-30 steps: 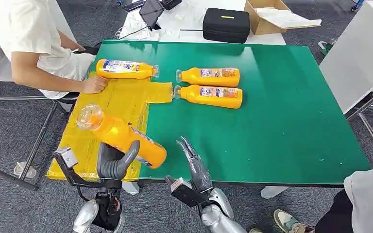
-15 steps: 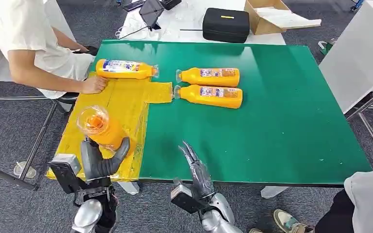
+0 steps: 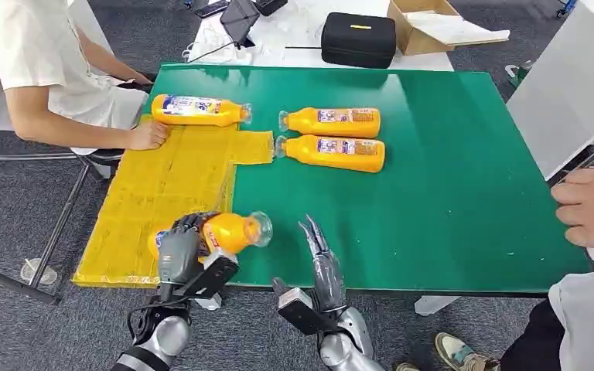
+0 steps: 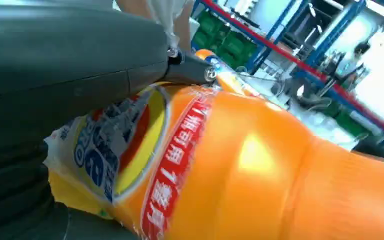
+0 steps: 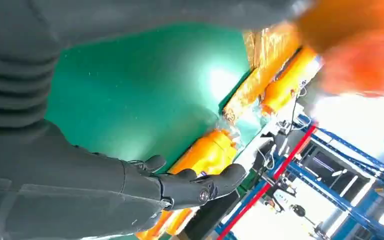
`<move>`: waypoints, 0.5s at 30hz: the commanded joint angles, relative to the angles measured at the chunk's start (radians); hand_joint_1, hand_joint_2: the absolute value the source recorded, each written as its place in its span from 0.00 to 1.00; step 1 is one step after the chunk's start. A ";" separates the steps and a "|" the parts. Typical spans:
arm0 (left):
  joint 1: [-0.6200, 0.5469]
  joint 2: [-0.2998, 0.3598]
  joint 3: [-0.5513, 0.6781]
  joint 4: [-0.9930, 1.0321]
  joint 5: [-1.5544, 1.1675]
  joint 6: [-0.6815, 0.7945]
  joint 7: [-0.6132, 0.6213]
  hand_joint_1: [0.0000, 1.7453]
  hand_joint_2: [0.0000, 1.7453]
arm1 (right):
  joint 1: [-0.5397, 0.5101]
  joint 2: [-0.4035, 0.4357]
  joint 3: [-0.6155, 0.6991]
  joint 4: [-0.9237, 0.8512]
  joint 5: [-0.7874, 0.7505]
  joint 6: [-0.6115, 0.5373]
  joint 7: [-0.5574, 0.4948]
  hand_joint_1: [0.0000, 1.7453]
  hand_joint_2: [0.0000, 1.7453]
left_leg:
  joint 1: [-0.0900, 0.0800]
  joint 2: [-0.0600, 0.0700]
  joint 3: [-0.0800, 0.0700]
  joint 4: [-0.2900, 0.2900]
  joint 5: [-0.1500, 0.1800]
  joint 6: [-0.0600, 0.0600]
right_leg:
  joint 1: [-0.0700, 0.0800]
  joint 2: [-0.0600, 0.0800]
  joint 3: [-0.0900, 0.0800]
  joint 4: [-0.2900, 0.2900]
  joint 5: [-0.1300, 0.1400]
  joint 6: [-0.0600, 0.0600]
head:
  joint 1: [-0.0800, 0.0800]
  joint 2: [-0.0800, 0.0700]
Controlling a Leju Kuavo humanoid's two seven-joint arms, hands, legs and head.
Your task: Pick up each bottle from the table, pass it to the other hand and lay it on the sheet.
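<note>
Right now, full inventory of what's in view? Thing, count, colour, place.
held bottle: 1, orange, lying over the near edge of the sheet, gripped by the left hand
bottle on sheet: 1, orange, far end of the sheet
bottles on table: 2, orange, lying side by side on the green, right of the sheet
sheet: 1, yellow, left part of the table
table: 1, green top
case: 1, black, on the white surface beyond the table
cardboard box: 1, brown, right of the case
seated person: 1, white shirt, at the left, a hand on the sheet
person's hand: 1, at the table's right edge
left hand: grips the held bottle
right hand: holds nothing, fingers apart, near table edge
</note>
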 commanded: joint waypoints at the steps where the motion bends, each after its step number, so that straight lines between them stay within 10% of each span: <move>1: -0.174 0.058 -0.077 0.368 -0.070 -0.089 0.021 0.94 1.00 | -0.039 -0.021 0.097 -0.001 -0.072 0.042 0.000 0.00 1.00 | 0.001 0.000 0.004 -0.001 -0.001 -0.001 | 0.001 0.000 0.004 -0.001 -0.001 -0.002 | 0.000 0.000; 2: -0.174 0.058 -0.077 0.368 -0.070 -0.089 0.021 0.94 1.00 | -0.039 -0.021 0.097 -0.001 -0.072 0.042 0.000 0.00 1.00 | 0.001 0.001 0.005 -0.001 -0.001 -0.001 | 0.001 0.001 0.005 -0.001 -0.001 -0.002 | 0.000 0.000; 3: -0.174 0.058 -0.077 0.368 -0.070 -0.089 0.021 0.89 1.00 | -0.039 -0.021 0.097 -0.001 -0.072 0.042 0.000 0.00 0.00 | 0.000 0.001 0.004 0.000 -0.001 0.000 | 0.001 0.001 0.004 -0.001 0.000 -0.001 | 0.000 0.000; 8: -0.245 0.039 -0.057 0.459 -0.060 -0.181 0.054 0.22 1.00 | -0.056 -0.025 0.119 0.009 -0.090 0.046 0.000 0.00 0.00 | 0.001 0.001 0.007 -0.001 -0.001 -0.001 | 0.001 0.002 0.006 -0.001 0.000 -0.002 | 0.000 0.000; 15: -0.303 0.024 -0.058 0.518 -0.059 -0.255 0.073 0.09 1.00 | -0.063 -0.022 0.121 0.009 -0.108 0.050 0.000 0.00 0.00 | 0.001 0.004 0.012 -0.001 -0.001 -0.002 | 0.002 0.004 0.010 -0.001 0.002 -0.005 | 0.000 0.000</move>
